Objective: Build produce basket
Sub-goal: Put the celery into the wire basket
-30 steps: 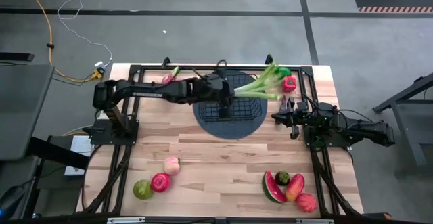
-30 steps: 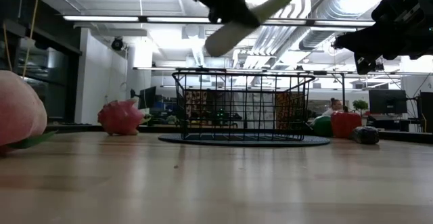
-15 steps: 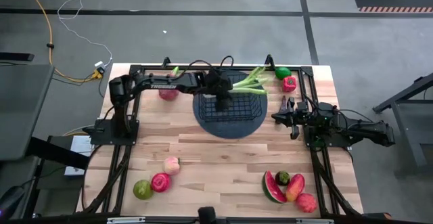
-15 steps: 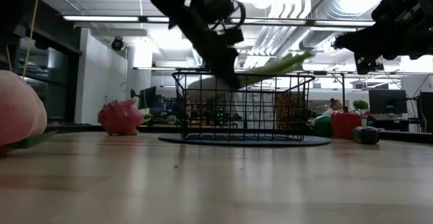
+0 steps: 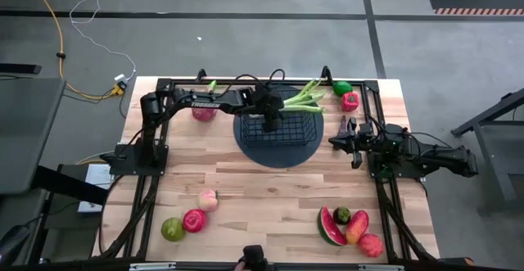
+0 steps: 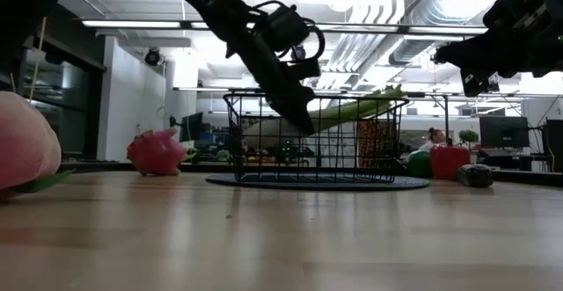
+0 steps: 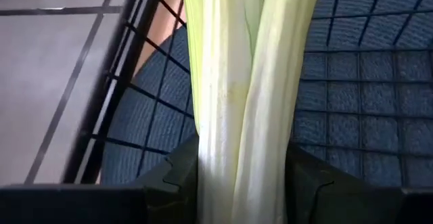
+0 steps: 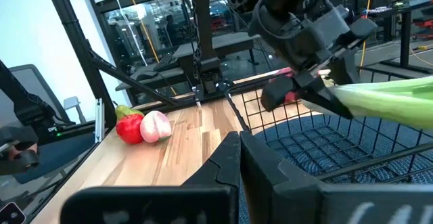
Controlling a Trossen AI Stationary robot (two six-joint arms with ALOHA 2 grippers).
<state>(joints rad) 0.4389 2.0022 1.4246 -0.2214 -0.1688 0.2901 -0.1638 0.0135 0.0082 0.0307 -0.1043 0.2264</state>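
The black wire basket point(image 5: 286, 128) stands on a dark round mat point(image 5: 250, 144) at the table's far middle. My left gripper point(image 6: 299, 120) reaches over the basket's left rim, shut on a green-white leafy stalk point(image 6: 352, 111). The stalk's pale end is down inside the basket and its green top point(image 5: 315, 91) sticks out past the far right rim. My right gripper point(image 5: 353, 132) waits shut at the right, holding nothing. The rest of the produce lies around the table. My left gripper pinches the stalk's pale stems point(image 7: 210, 156) between its two fingers point(image 7: 179, 180), near the white end. It comes slanting down from the table's left. The stalk lies tilted, leafy end higher. Whether the stalk touches the rim I cannot tell.
A pink dragon fruit point(image 5: 203, 112) lies left of the basket, and a red pepper point(image 5: 350, 101) and a green pepper point(image 5: 342, 87) lie to its right. A peach point(image 5: 208, 199) and two apples point(image 5: 184, 223) lie near left. A watermelon slice point(image 5: 331, 226) and other fruit lie near right.
My left gripper has come down from well above the basket to rim height, still shut on the stalk. The stalk has sunk with it and levelled out, and its pale end now sits inside the basket.
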